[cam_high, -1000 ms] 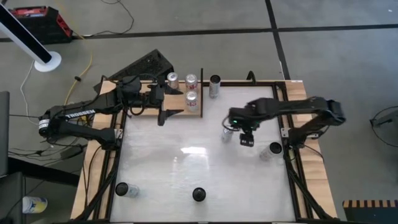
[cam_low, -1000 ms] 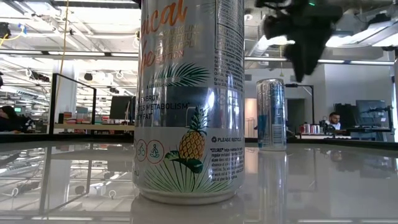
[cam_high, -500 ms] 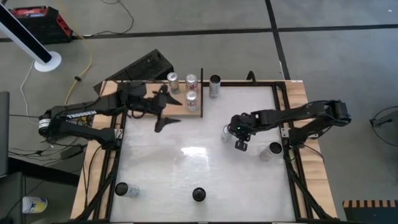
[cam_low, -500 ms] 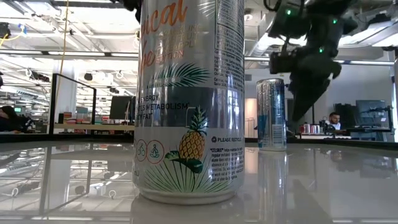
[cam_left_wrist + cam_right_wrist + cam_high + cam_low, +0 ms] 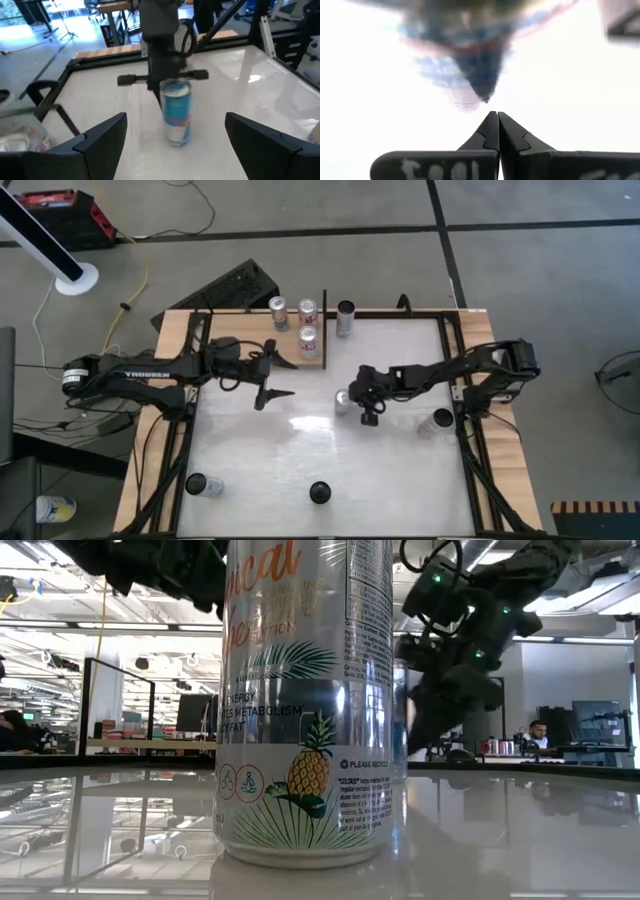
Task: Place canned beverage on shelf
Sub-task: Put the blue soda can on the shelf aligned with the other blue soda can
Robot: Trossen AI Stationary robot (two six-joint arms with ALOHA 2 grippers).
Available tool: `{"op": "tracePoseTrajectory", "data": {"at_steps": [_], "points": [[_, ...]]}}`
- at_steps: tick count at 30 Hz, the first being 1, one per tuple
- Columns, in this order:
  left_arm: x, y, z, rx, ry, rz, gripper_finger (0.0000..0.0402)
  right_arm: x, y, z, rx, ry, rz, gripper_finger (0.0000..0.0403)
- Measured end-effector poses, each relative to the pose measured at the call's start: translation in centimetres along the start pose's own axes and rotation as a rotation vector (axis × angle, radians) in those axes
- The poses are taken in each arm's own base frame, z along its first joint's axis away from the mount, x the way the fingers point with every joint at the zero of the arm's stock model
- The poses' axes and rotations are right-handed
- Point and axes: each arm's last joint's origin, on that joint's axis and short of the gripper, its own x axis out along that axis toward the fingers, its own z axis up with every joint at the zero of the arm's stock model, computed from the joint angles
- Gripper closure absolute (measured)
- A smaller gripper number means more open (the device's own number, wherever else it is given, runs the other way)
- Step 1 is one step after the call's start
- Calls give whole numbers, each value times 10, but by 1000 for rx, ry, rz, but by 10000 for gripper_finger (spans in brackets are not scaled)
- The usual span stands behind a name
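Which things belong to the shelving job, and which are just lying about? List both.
Job: shelf, blue can, shut right gripper beside it, open left gripper, three shelved cans, four spare cans on the table.
Lying about: red case, yellow cable.

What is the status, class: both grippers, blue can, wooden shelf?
Right gripper shut, empty, pushing behind blue-and-silver drink can. Left gripper open, facing can. Pale wooden shelf holds three cans. Nothing between.
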Motion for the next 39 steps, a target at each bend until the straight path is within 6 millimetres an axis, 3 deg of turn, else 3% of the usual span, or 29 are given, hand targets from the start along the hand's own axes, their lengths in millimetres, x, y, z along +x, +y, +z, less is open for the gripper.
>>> {"op": "tracePoseTrajectory", "data": {"at_steps": [8,13,20,26,32,39], "points": [[0,0,0,-16,-25,-5,79,16,-6,5,20,-94,65,386],[9,-3,4,-56,-97,-22,79,-4,-12,13,65,-137,20,385],[56,-18,-18,9,-175,-95,79,-58,-11,12,96,-107,-128,385],[104,-9,-31,27,-216,-140,79,-89,-2,10,118,-137,-111,385],[148,-4,-43,4,-172,-156,79,-96,10,8,90,-128,-135,385],[158,-3,-54,-22,-115,-183,79,-95,12,6,105,-107,-145,385]]}}
